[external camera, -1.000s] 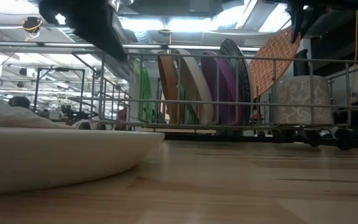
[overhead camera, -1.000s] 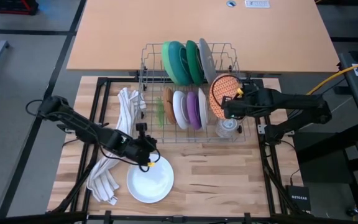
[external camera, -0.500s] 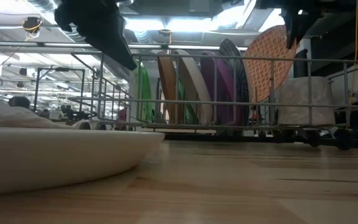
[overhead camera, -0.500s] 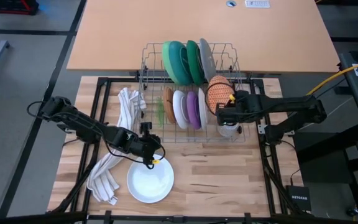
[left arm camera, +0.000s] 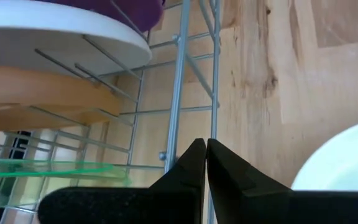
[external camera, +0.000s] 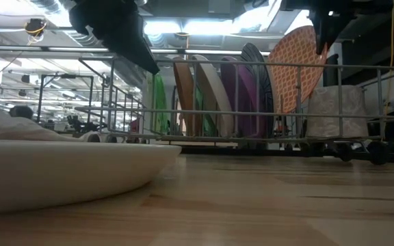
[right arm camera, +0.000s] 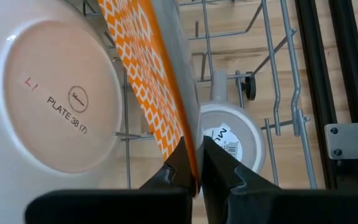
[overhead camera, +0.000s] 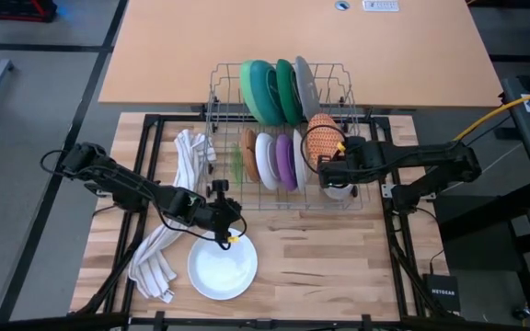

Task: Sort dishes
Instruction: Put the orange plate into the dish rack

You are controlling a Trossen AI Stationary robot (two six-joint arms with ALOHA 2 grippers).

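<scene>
Cloth lies at the far left of the wooden table (overhead camera: 339, 248): a white striped towel (overhead camera: 167, 241) crumpled in a long strip beside the wire dish rack (overhead camera: 283, 138). Just right of the towel's lower end a plain white plate (overhead camera: 222, 268) rests flat on the wood, round, shallow and glossy; in the low view its rim (external camera: 67, 167) fills the near left. The left gripper (overhead camera: 225, 227) hovers over the far edge of that plate, between it and the rack's front, and the left wrist view shows its two dark fingers (left arm camera: 194, 165) pressed together with nothing between them, pointing at the rack's wire edge. Inside the rack the dishes stand on edge. The rear row holds a light green bowl (overhead camera: 257, 90), a teal dish (overhead camera: 283, 87) and a grey plate (overhead camera: 305, 87). The front row, left to right, holds a thin green piece (overhead camera: 236, 164), an orange plate (overhead camera: 249, 152), a white plate (overhead camera: 266, 158), a purple plate (overhead camera: 284, 159) and a pale one just beside it. At the row's right end is the orange patterned plate (overhead camera: 319, 140), covered in a fine white lattice on orange, standing nearly upright and partly above the rack's top wire (external camera: 294, 65). The right gripper (overhead camera: 326, 167) pinches this plate's rim; the right wrist view shows the patterned edge (right arm camera: 160, 87) clamped between the fingers (right arm camera: 180, 163). Below it a white cup (right arm camera: 232, 138) sits in the rack.
</scene>
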